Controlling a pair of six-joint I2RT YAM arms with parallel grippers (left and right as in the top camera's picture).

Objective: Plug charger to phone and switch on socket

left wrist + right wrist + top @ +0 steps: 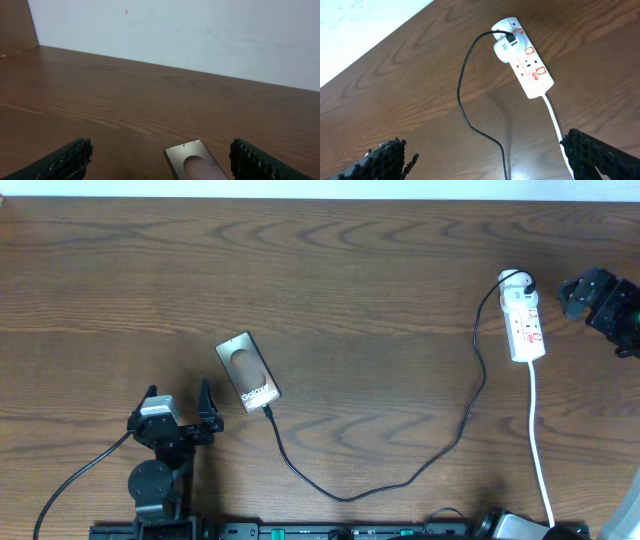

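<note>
Left arm (152, 480): near edge, left part of the scene. Round dark joint low, wrist block with a pale top above it, a black cable trailing off near-left. Left gripper (178, 395) points toward the far side, jaws spread wide, level with each other. From its own wrist camera, the ribbed black pads (70, 161) sit at the bottom corners of the frame, well apart.

Right arm (618, 308): right edge, far half, mostly cut off by the frame. Right gripper (572, 297) points left, jaws fully apart. From its own wrist camera, the dark textured fingers (592, 152) sit low left and low right, angled downward.
</note>
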